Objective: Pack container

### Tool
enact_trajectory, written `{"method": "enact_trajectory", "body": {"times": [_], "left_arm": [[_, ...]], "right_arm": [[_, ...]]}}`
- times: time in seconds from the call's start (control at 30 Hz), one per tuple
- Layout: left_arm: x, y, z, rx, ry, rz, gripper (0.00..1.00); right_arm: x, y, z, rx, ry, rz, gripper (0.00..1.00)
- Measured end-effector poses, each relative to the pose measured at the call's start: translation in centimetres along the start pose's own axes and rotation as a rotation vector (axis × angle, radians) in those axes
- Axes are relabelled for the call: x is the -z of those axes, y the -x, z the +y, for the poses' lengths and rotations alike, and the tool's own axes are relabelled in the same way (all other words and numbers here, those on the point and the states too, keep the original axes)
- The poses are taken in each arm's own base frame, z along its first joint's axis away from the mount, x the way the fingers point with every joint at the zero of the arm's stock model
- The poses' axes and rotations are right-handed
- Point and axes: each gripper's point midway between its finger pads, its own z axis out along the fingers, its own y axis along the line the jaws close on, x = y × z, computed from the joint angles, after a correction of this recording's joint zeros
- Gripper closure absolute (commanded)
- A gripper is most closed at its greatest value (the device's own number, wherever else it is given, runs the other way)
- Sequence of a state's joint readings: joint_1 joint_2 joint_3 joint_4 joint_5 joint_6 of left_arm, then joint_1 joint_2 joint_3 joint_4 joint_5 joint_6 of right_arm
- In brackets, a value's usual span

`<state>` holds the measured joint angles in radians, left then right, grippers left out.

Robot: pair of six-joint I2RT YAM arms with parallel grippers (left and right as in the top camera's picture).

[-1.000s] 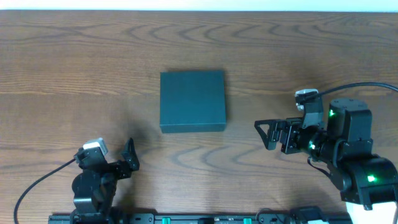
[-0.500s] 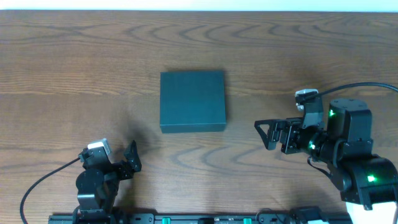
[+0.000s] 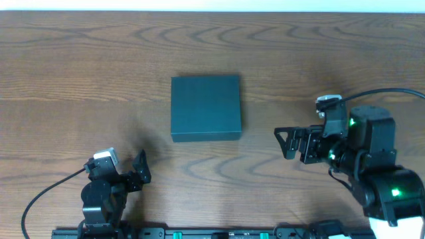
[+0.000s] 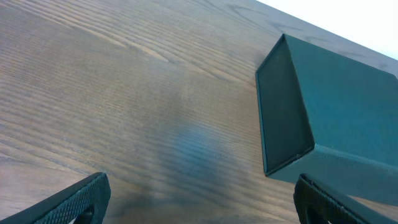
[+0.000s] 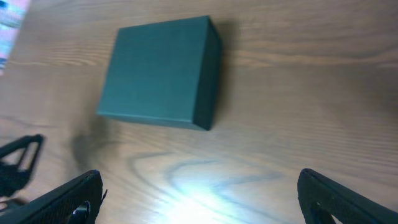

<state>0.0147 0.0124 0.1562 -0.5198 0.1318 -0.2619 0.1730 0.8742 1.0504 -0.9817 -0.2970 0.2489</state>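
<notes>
Closed matte dark-teal cardboard container (image 3: 205,107) on the wooden table (image 3: 80,66), both arms well apart
Left gripper (image 3: 139,170) and right gripper (image 3: 287,141) gape empty; a one-sided push could slide the shut box instead of opening it

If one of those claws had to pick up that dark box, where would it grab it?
Probably across two opposite side walls of the container, coming straight down from above. It lies flat and closed, its lid offers no handle, and its straight vertical sides are bare. The left gripper is open and nearer, though the box looks wide for it.
</notes>
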Motion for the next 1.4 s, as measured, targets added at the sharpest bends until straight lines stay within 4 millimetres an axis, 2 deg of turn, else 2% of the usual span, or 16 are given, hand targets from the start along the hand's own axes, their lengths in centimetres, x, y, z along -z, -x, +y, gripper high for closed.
{"method": "enact_trajectory", "body": {"times": [0.17, 0.33, 0.53, 0.67, 0.9, 1.27, 1.4], "left_arm": [[0.0, 0.0, 0.0, 0.0, 0.0, -0.001, 0.05], [0.0, 0.0, 0.0, 0.0, 0.0, -0.001, 0.05], [0.0, 0.0, 0.0, 0.0, 0.0, -0.001, 0.05], [0.0, 0.0, 0.0, 0.0, 0.0, -0.001, 0.04], [0.0, 0.0, 0.0, 0.0, -0.001, -0.001, 0.05], [0.0, 0.0, 0.0, 0.0, 0.0, -0.001, 0.05], [0.0, 0.0, 0.0, 0.0, 0.0, -0.001, 0.05]], "right_arm": [[-0.5, 0.0, -2.2, 0.047, -0.14, -0.068, 0.01], [-3.8, -0.8, -4.7, 0.068, -0.181, -0.195, 0.01], [-7.5, -5.1, -6.2, 0.098, -0.101, -0.334, 0.01], [-8.7, -7.8, -6.9, 0.1, -0.073, -0.347, 0.01], [-8.9, -9.1, -7.2, 0.114, -0.045, -0.41, 0.01], [-6.2, -6.8, -5.7, 0.146, 0.004, -0.578, 0.01], [-5.9, -6.7, -5.6, 0.15, 0.009, -0.59, 0.01]]}}
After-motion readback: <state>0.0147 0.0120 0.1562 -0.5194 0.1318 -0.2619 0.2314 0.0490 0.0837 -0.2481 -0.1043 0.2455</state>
